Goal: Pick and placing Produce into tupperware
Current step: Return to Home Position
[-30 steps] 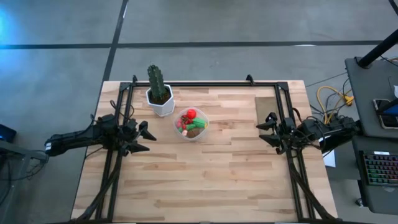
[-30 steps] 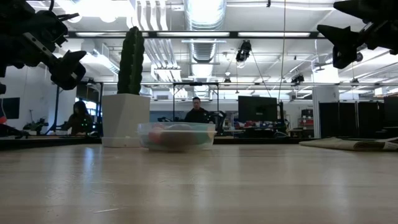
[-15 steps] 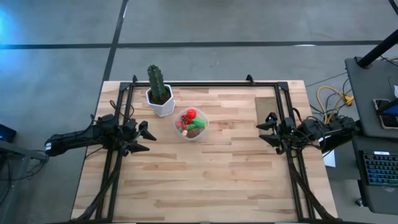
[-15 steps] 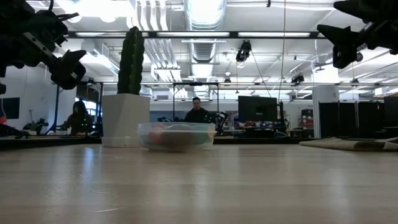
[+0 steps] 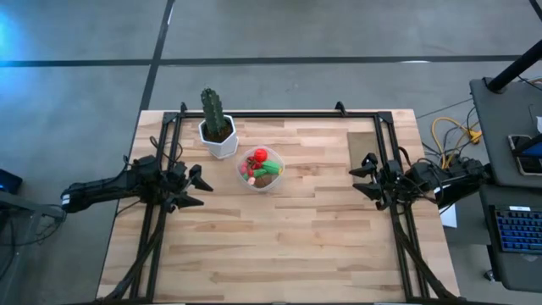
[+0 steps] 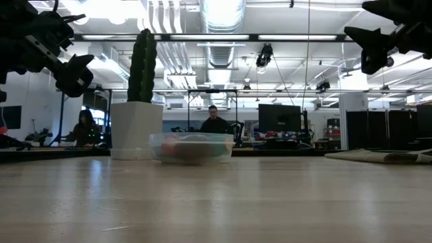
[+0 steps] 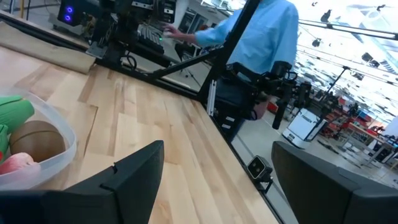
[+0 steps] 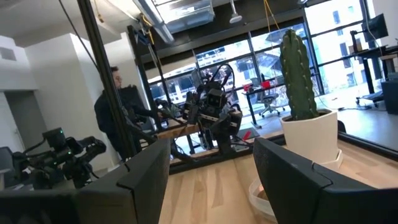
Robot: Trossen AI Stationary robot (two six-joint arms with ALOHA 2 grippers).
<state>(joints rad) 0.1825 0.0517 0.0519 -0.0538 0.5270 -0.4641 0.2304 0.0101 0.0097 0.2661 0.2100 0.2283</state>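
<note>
The clear tupperware (image 5: 260, 169) stands on the table right of the white cactus pot, its base flat on the wood. Inside it lies the produce: a red ball (image 5: 260, 156), a brown oval (image 5: 266, 180) and green pieces (image 5: 271, 169). The low view shows the tupperware (image 6: 192, 148) with colours behind its wall; the left wrist view shows its rim (image 7: 59, 134), the brown oval (image 7: 36, 141) and a green piece (image 7: 12, 111). My left gripper (image 5: 200, 188) hovers open, left of the container. My right gripper (image 5: 364, 176) hovers open near the table's right side.
A tall green cactus in a white pot (image 5: 218, 129) stands just left of and behind the tupperware. A flat tan mat (image 5: 362, 146) lies near the far right corner. Black frame rails (image 5: 279, 114) run along the far edge and both sides. A person (image 7: 261, 37) stands beyond the table.
</note>
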